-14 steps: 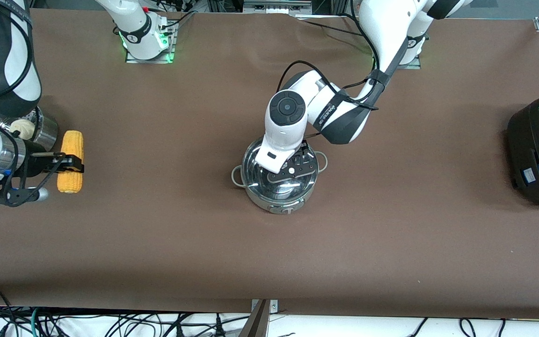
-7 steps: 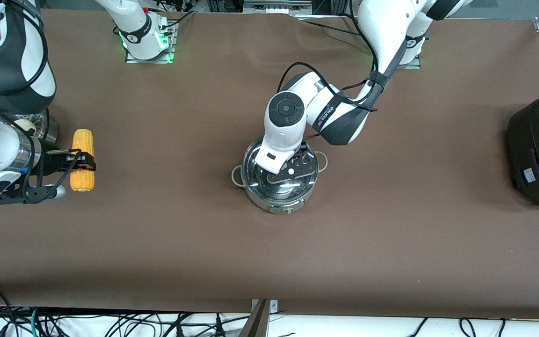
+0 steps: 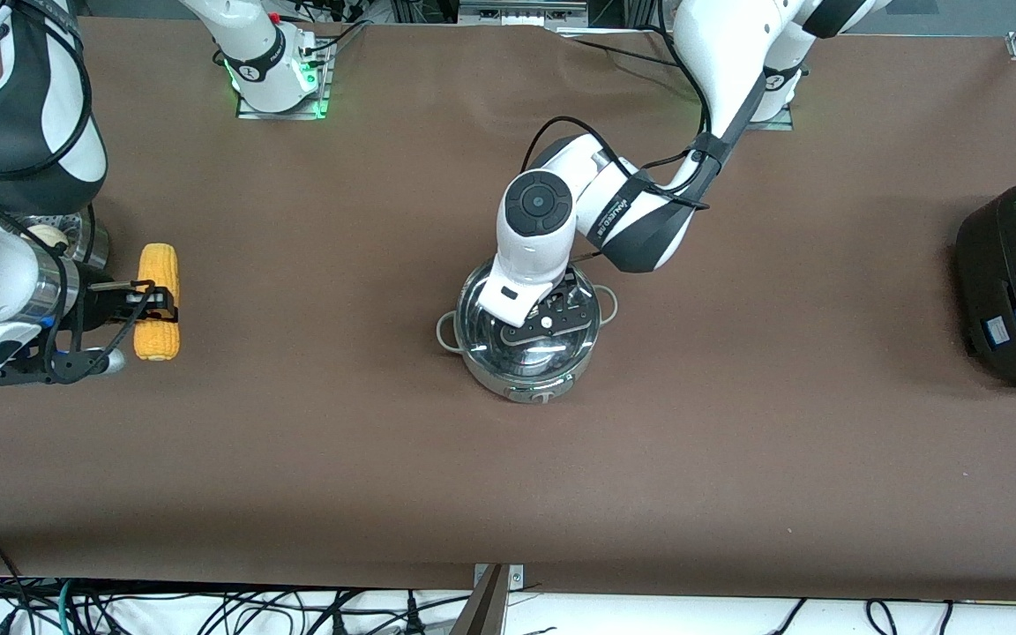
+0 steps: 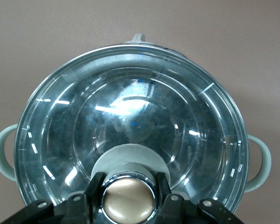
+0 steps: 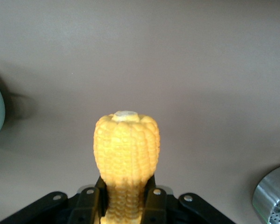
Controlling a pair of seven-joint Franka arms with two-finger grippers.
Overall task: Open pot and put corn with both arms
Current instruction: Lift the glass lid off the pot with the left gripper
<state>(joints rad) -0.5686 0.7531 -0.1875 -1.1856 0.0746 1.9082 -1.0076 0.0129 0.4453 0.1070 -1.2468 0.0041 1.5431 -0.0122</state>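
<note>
Now left hand [image 4: 128, 205] grips lid knob [image 4: 128, 199], right hand [image 5: 127, 200] holds corn [image 5: 126, 154]

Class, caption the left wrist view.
Left pincer gripping the lid's brass knob on the closed pot.

The shallow round steel pot [image 3: 526, 348] looks polished and mirror-shiny, its clear glass lid [image 4: 130, 126] glossy, with a satin brass-coloured knob [image 4: 128, 199]. The yellow-orange corn cob [image 5: 126, 156] is bumpy and matt. The brown table cover [image 3: 508, 459] is flat matt.
</note>
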